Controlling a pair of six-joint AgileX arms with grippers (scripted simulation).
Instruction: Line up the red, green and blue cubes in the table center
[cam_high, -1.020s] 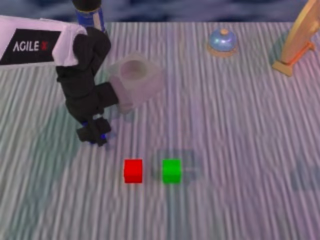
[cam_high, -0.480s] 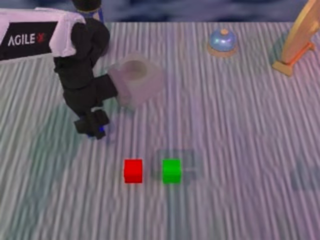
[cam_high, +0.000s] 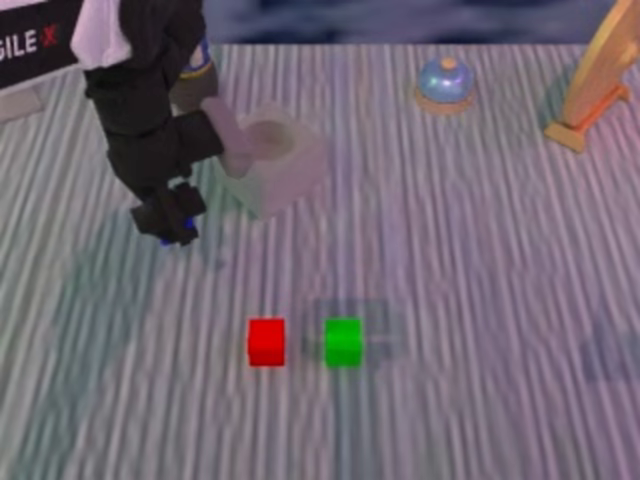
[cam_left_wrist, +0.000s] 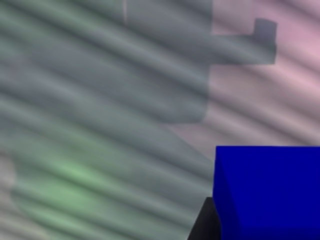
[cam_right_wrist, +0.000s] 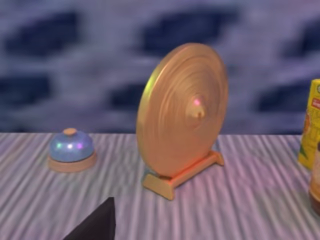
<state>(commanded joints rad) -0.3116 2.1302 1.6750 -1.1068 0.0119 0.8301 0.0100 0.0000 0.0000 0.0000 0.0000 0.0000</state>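
Note:
The red cube (cam_high: 266, 342) and the green cube (cam_high: 343, 342) sit side by side with a small gap, near the middle front of the table. My left gripper (cam_high: 168, 220) hangs over the left part of the table, beside the grey block, shut on the blue cube (cam_left_wrist: 267, 192). In the top view the blue cube (cam_high: 172, 238) barely peeks from under the fingers. One dark finger (cam_left_wrist: 205, 222) presses its side, and the table lies well below it. My right arm is outside the top view; its wrist view shows only one dark fingertip (cam_right_wrist: 102, 220), far to one side.
A translucent grey block (cam_high: 272, 160) with a round hollow stands right of the left gripper. At the back are a blue bell (cam_high: 446, 82) and a golden disc on a wooden stand (cam_high: 595, 75). A yellow carton (cam_right_wrist: 312, 122) stands by the disc.
My left arm has moved toward the back left with the blue cube held in its gripper. The red and green cubes have not moved.

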